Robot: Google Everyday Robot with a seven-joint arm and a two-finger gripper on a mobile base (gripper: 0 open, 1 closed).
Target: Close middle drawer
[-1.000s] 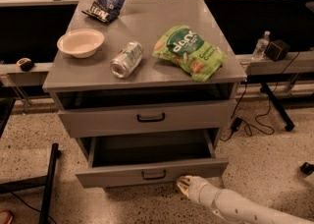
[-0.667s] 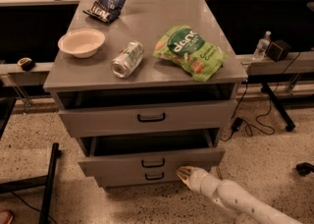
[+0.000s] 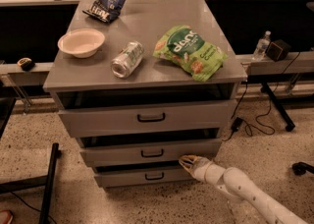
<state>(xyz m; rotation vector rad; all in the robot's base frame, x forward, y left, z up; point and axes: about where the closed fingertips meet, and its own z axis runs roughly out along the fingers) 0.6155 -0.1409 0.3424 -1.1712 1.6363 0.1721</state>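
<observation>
Cabinet (image 3: 162,21) is plain grey with three drawers stacked down the front. The middle drawer (image 3: 113,155) is the low flat panel between the taller top drawer (image 3: 98,120) and the narrower bottom drawer (image 3: 117,178). It has a small black bar handle (image 3: 152,153) dead centre. It sits out a bit from the cabinet, with a dark gap showing along its top edge, and its front juts forward past the bottom one.

The gripper (image 3: 186,161) is down low at the right end of that middle front, right at its lower edge and seemingly touching it, with the white arm (image 3: 245,193) trailing off to the bottom right. Honestly can't tell how far open it is, and I see nothing held in it.

On top there's a bowl (image 3: 81,42), a can (image 3: 126,59) on its side, a green chip bag (image 3: 190,52) and a dark bag (image 3: 107,1) at the back.
</observation>
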